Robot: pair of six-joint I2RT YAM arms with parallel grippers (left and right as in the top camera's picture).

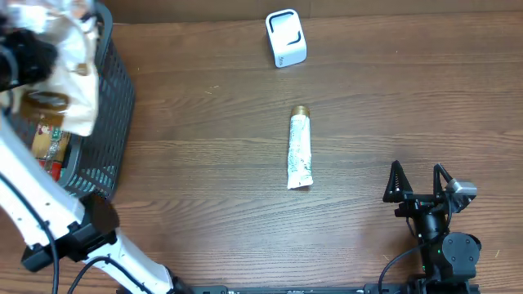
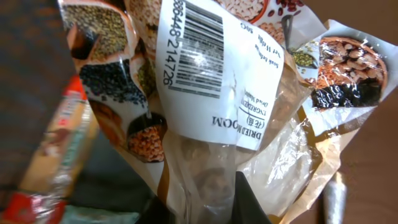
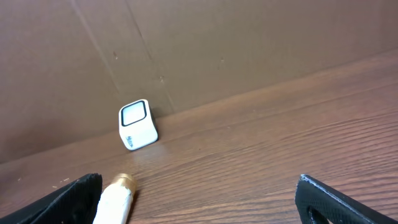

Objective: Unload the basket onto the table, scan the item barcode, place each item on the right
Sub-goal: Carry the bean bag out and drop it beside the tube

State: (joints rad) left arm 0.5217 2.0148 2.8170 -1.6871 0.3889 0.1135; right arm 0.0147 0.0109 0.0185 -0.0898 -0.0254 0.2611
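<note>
The brown wooden table [image 1: 204, 106] carries a dark mesh basket [image 1: 110, 122] at its left edge, with packets inside. Over the basket, the left gripper [image 2: 202, 206] pinches a clear plastic bag of dried mushrooms [image 2: 261, 106], white barcode label [image 2: 193, 50] toward the wrist camera. A white tube with a gold cap [image 1: 301, 151] lies mid-table, well apart from the small white cube scanner [image 1: 286, 37] at the far edge. The right gripper [image 1: 417, 181] hangs spread wide, empty.

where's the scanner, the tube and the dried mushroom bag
scanner [image 1: 286, 38]: overhead view, on its white top face
tube [image 1: 300, 151]: overhead view, on the middle of its body
dried mushroom bag [image 2: 196, 50]: left wrist view, on its white barcode label
</note>
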